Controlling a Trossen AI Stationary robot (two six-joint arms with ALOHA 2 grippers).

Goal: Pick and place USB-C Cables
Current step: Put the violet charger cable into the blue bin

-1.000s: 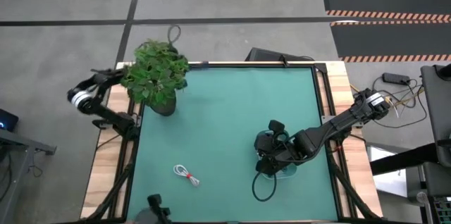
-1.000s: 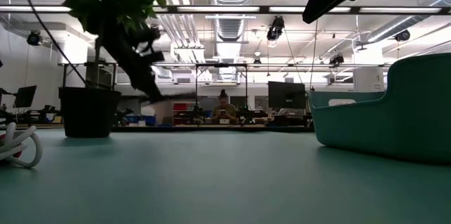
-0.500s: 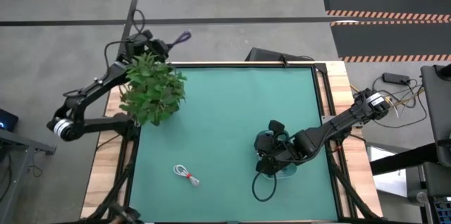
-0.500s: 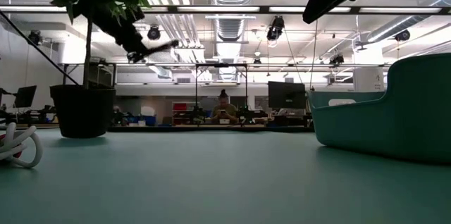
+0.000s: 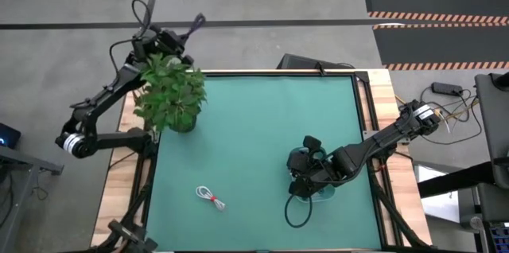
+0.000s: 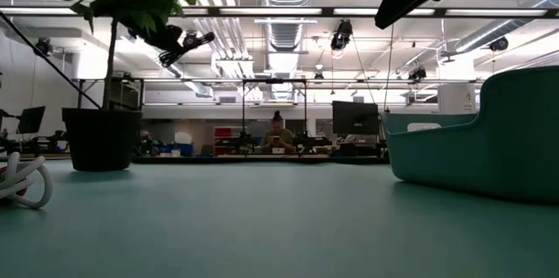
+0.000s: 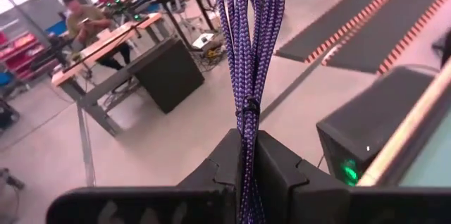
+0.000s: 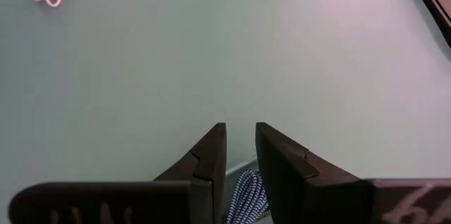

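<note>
Purple braided cable (image 7: 248, 62): looped bundle, pinched in the closed jaws of the left gripper (image 5: 181, 36), now lifted clear beyond the counter's (image 5: 262, 118) far left corner, past the potted plant (image 5: 169, 94), so it is picked but not yet placed. White cable (image 5: 210, 197): smooth, red-tied, lying near the near left edge. Right gripper (image 8: 239, 157): jaws nearly closed, empty, low beside the teal bin (image 6: 489, 138) at the right edge.

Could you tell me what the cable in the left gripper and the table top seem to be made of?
The cable in the left gripper looks jacketed in braided fabric: a purple woven weave shows. The table top looks like a matte teal mat, with no glare; material unclear.
</note>
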